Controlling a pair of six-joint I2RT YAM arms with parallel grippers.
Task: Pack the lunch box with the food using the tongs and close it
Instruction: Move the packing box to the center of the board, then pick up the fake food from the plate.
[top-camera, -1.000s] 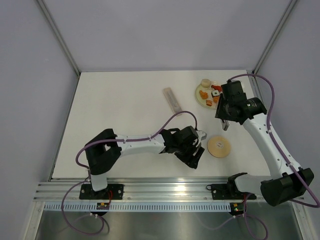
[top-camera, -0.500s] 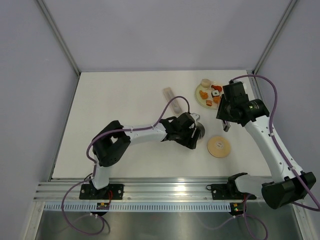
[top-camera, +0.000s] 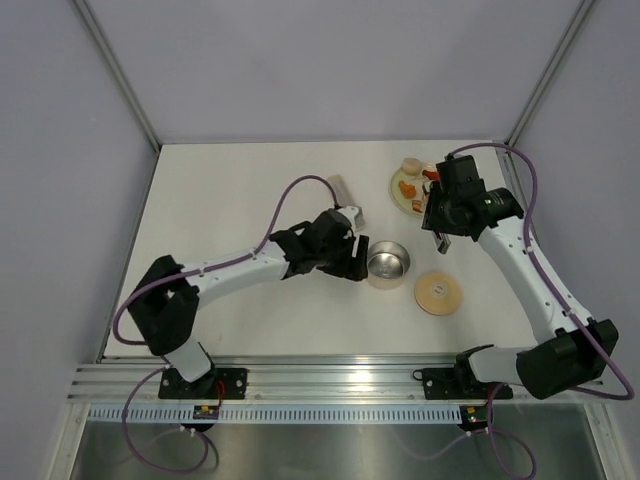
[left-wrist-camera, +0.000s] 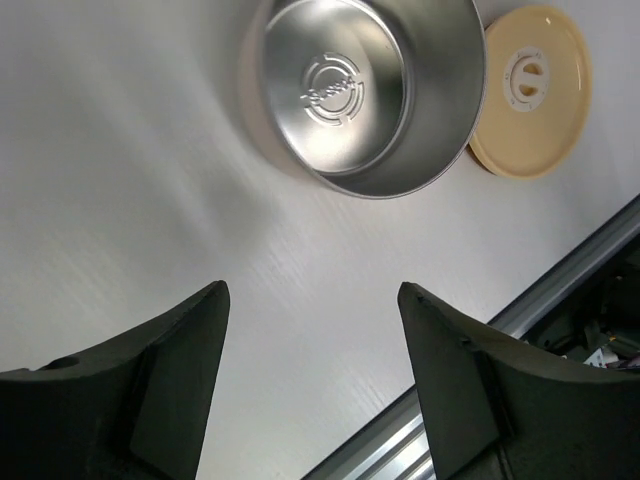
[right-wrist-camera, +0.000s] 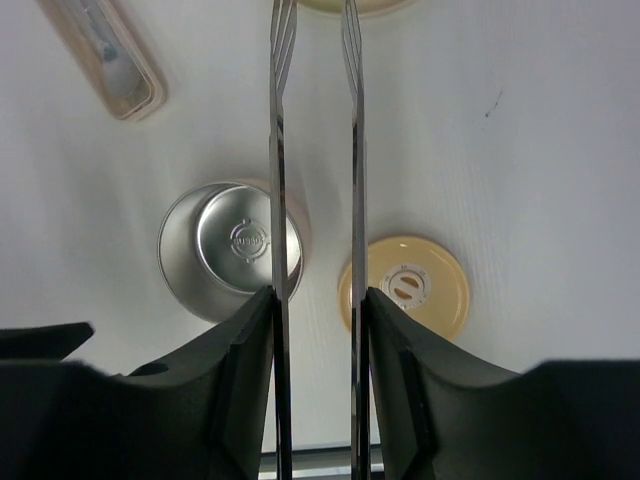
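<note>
The lunch box (top-camera: 388, 262) stands upright with nothing in it, its steel inside showing (left-wrist-camera: 365, 90) (right-wrist-camera: 232, 248). Its tan lid (top-camera: 438, 293) lies flat to the right, a small gap apart (left-wrist-camera: 530, 90) (right-wrist-camera: 405, 287). My left gripper (top-camera: 353, 262) (left-wrist-camera: 312, 290) is open and holds nothing, just left of the box. My right gripper (top-camera: 441, 214) (right-wrist-camera: 318, 295) is shut on the tongs (right-wrist-camera: 278, 150), whose two arms run parallel toward the plate. The food (top-camera: 408, 187), orange pieces and a beige lump, lies on the pale plate (top-camera: 397, 193).
A pale oblong case (top-camera: 343, 187) (right-wrist-camera: 105, 55) lies left of the plate, partly under the left arm's purple cable (top-camera: 285, 200). The plate's edge (right-wrist-camera: 345, 5) shows just past the tong tips. The metal rail (left-wrist-camera: 560, 290) runs along the near edge.
My left arm has swung back to the left, off the lunch box, which now stands uncovered. My right gripper has shifted slightly left, toward the plate, with the tongs.
</note>
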